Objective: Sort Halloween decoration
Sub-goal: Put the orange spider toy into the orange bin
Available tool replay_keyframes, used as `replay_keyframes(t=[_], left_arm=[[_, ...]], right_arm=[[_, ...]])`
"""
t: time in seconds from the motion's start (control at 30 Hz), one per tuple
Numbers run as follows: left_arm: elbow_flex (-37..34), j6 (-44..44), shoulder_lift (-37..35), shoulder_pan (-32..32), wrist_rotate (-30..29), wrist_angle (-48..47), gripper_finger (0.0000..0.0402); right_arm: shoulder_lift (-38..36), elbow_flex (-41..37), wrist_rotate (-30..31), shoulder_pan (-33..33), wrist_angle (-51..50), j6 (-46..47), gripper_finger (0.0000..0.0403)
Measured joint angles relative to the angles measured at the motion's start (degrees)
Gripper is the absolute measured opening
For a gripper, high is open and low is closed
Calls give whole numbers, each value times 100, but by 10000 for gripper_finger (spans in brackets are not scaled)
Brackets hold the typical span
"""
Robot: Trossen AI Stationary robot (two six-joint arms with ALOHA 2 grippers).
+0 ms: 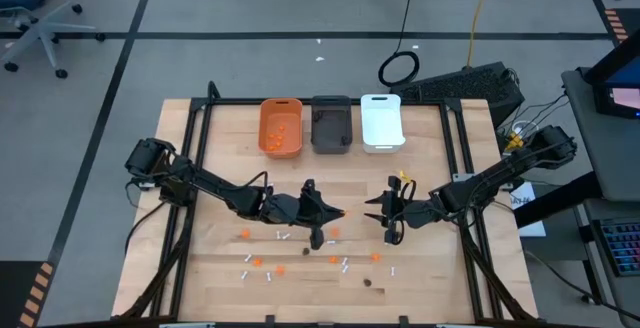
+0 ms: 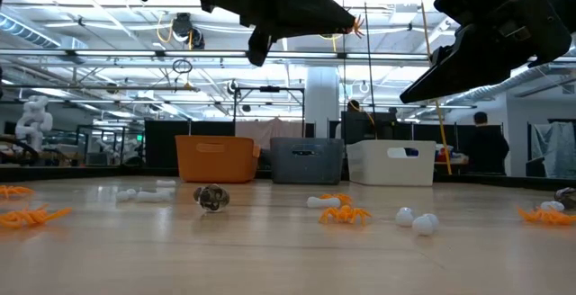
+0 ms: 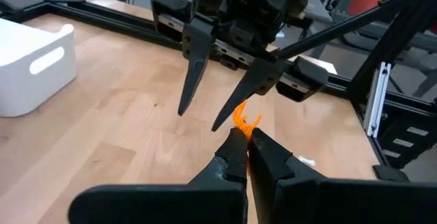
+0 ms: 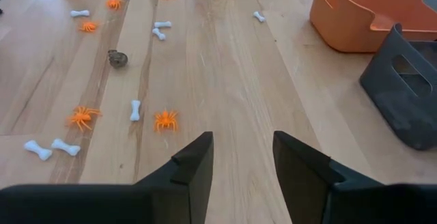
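Observation:
Small Halloween decoration pieces lie loose on the wooden table: orange spiders point(image 4: 165, 120), white bones point(image 4: 135, 109) and two dark lumps point(image 4: 118, 59). Above the table's middle, my left gripper point(image 3: 246, 141) is shut on one orange spider point(image 3: 244, 118), which also shows in the low view point(image 2: 357, 25). My right gripper point(image 4: 242, 157) hangs open just to the right of it, fingertips facing the left gripper point(image 1: 338, 213), with nothing between its fingers. From the left wrist, the right gripper point(image 3: 198, 119) stands close behind the held spider. My left gripper pinches the orange spider between its two fingertips, by the spider's lower part point(image 3: 242, 128). The rest of the spider, legs spread, sticks out past the fingers. The fingers reach nearly level toward the table's right side. The spider is lifted clear of the table.
Three bins stand in a row at the table's far edge: orange point(image 1: 281, 126) with orange pieces inside, dark grey point(image 1: 331, 123) and white point(image 1: 381, 121). Most loose pieces lie on the near half of the table point(image 1: 300, 263). A black frame rail point(image 1: 450, 168) runs along the sides.

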Motion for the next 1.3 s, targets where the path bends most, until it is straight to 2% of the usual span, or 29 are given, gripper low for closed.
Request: replay_keyframes(t=[0.23,0.47,0.67,0.83,0.97,1.13,1.3], left_arm=[[2,495,-12,68,23,-199,0],[4,752,-532,517,193,-1633,0],[4,959,-1296,1129,199,-3030,0],[4,1109,-1771,1858,193,-4082,0],[2,1340,-1845,2599,211,-4865,0],[-74,1670,-1760,3632,819,-5141,0],[-98,2160,-1715,4395,1361,-5180,0]], right_arm=[[0,0,0,0,0,0,137],[0,-2,0,0,-3,0,137],[2,-2,0,0,-37,0,137],[2,-4,0,0,-55,0,137],[2,-4,0,0,-64,0,137],[2,-4,-1,0,-76,42,137],[2,-4,0,0,-109,153,137]])
